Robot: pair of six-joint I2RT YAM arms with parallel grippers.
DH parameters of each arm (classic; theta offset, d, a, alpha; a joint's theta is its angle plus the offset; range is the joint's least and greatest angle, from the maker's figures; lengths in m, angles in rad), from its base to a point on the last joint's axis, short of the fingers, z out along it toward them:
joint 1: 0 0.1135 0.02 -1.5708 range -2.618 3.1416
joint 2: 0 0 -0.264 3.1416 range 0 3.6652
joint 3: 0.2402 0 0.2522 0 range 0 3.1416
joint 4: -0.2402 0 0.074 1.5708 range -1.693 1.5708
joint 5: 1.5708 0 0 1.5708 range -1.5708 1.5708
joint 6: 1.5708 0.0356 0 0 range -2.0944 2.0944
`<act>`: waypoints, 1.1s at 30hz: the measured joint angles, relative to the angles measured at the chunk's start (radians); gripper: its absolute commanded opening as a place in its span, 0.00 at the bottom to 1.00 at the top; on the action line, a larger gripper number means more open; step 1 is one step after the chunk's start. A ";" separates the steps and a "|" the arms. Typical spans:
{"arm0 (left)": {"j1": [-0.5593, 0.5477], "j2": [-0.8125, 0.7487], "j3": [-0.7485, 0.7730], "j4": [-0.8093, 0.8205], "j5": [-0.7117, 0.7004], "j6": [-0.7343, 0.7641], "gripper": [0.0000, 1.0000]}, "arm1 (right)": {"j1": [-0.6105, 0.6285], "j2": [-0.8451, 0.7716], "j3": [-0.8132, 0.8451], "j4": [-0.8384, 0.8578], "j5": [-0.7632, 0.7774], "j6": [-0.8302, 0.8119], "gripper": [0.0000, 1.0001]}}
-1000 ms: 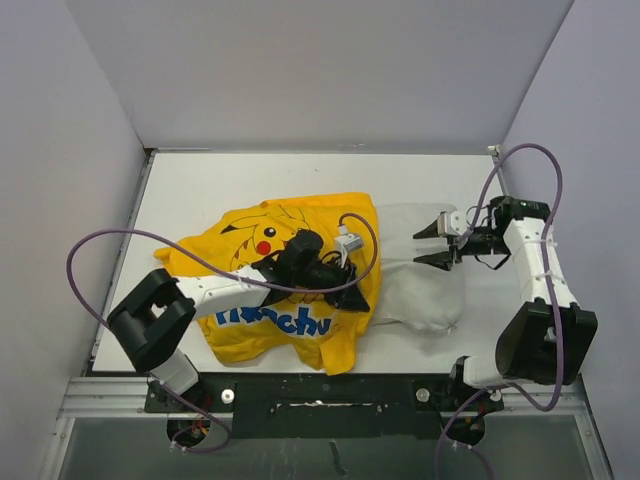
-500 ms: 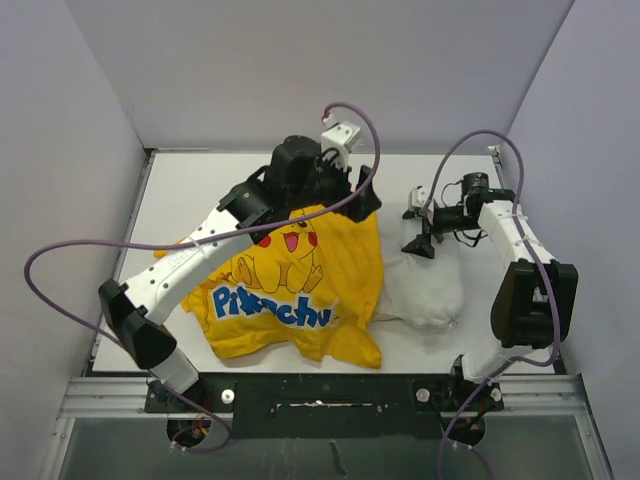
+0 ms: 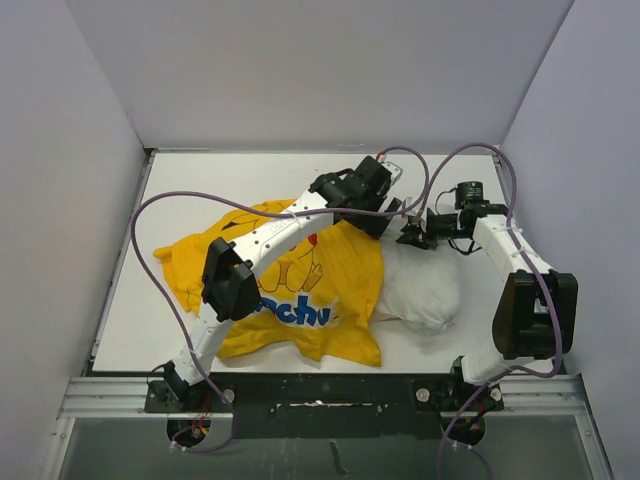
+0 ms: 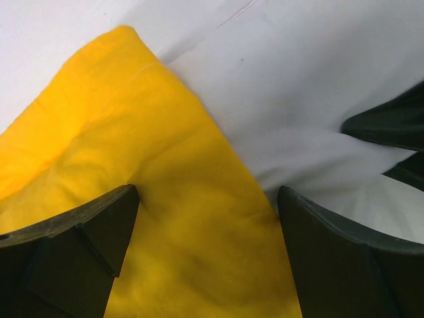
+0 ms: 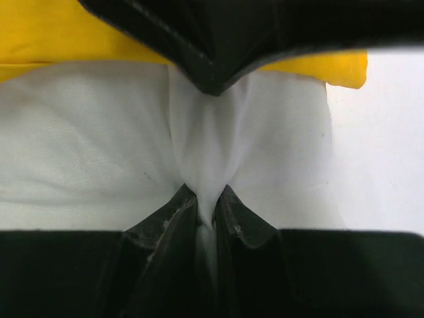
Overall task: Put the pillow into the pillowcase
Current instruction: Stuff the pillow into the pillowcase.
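Overhead, the yellow pillowcase (image 3: 340, 275) lies rumpled on the white table (image 3: 200, 190), filling the left and middle of it, with its blue lettering (image 3: 295, 312) toward 6 o'clock. The left arm (image 3: 270, 235) stretches across the cloth from its base at 7 o'clock out toward 1 o'clock. The left gripper (image 3: 385, 214) sits at the case's far right corner. From the left wrist, its fingers (image 4: 73, 245) stand wide apart with the yellow edge lying between them and nothing pinched. Whether the tips press the cloth cannot be told.

At the pillowcase's 3 o'clock side lies the white pillow (image 3: 425, 290), plump and wrinkled. The yellow edge overlaps its left end, and the rest is bare on the table. Just beside the left gripper, at its 4 o'clock, the right gripper (image 3: 413, 233) meets the pillow's far end. The right wrist view shows its fingers (image 5: 165, 218) drawn nearly together on a raised fold of the white fabric, pulled into a narrow ridge. The left gripper's dark body is close above at 12 o'clock, with a strip of yellow behind it.
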 measured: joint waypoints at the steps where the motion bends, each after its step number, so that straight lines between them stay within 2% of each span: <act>1: -0.001 0.021 0.016 -0.019 -0.006 0.002 0.83 | 0.000 -0.004 -0.003 0.007 -0.001 0.005 0.11; 2: -0.002 0.031 0.026 -0.033 -0.011 0.003 0.78 | 0.000 -0.006 -0.006 0.012 -0.002 0.008 0.10; 4: -0.002 0.037 0.042 -0.057 -0.016 0.008 0.58 | 0.001 -0.006 -0.006 0.019 -0.005 0.015 0.07; 7: -0.002 0.037 0.066 -0.076 -0.020 0.014 0.15 | 0.001 -0.011 -0.014 0.028 -0.005 0.023 0.05; 9: -0.002 0.037 0.071 -0.083 -0.019 0.020 0.02 | 0.001 -0.018 -0.020 0.037 -0.005 0.031 0.02; 15: 0.003 0.036 0.080 -0.100 0.039 0.025 0.00 | 0.001 -0.043 -0.050 0.100 -0.003 0.113 0.00; 22: 0.045 0.031 0.117 0.027 0.328 -0.065 0.00 | 0.051 -0.152 -0.108 0.302 0.055 0.362 0.00; 25: 0.058 0.035 0.260 0.054 0.430 -0.135 0.00 | 0.073 -0.186 -0.064 0.367 0.077 0.490 0.00; 29: 0.063 0.026 0.470 0.211 0.549 -0.226 0.00 | 0.072 -0.184 0.147 0.391 0.094 0.627 0.00; 31: 0.063 -0.019 0.431 0.334 0.596 -0.253 0.00 | 0.064 -0.198 0.216 0.460 0.093 0.662 0.00; 33: 0.063 -0.118 0.251 0.474 0.644 -0.273 0.00 | 0.063 -0.238 0.201 0.544 0.084 0.654 0.01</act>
